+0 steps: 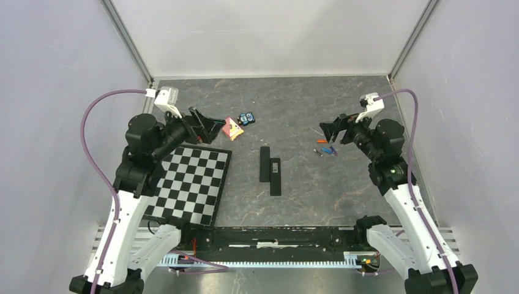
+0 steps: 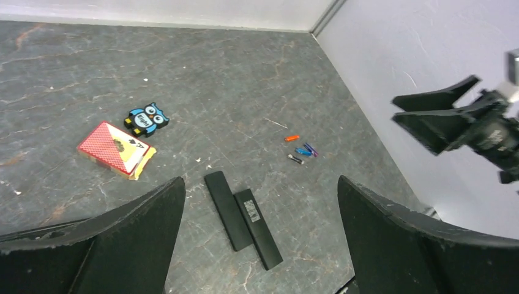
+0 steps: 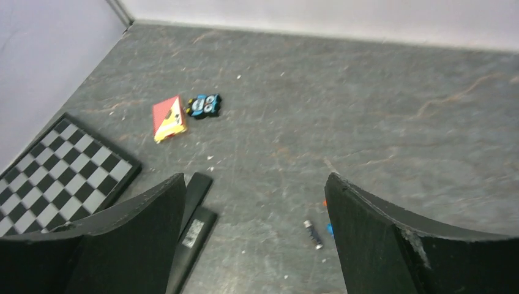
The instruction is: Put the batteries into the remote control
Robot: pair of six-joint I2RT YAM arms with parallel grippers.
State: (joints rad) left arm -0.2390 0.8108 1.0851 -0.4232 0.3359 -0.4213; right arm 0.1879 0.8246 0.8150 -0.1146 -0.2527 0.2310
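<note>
Two long black remote pieces lie side by side mid-table: a plain one point(image 1: 264, 163) and one with a label point(image 1: 275, 176). They also show in the left wrist view point(image 2: 227, 209) point(image 2: 259, 228). The batteries point(image 1: 327, 150) lie loose to their right: an orange one point(image 2: 292, 138), a blue one point(image 2: 302, 151), a purple one point(image 2: 312, 149) and a dark one point(image 2: 295, 159). The dark one also shows in the right wrist view point(image 3: 313, 234). My left gripper point(image 1: 211, 130) point(image 2: 259, 180) is open and empty, raised at the far left. My right gripper point(image 1: 327, 131) point(image 3: 255, 176) is open and empty, raised just behind the batteries.
A red card deck point(image 1: 232, 128) and a blue-and-black owl gadget point(image 1: 246, 118) lie at the back middle. A chessboard point(image 1: 190, 184) lies at the left under my left arm. White walls close in the table on three sides.
</note>
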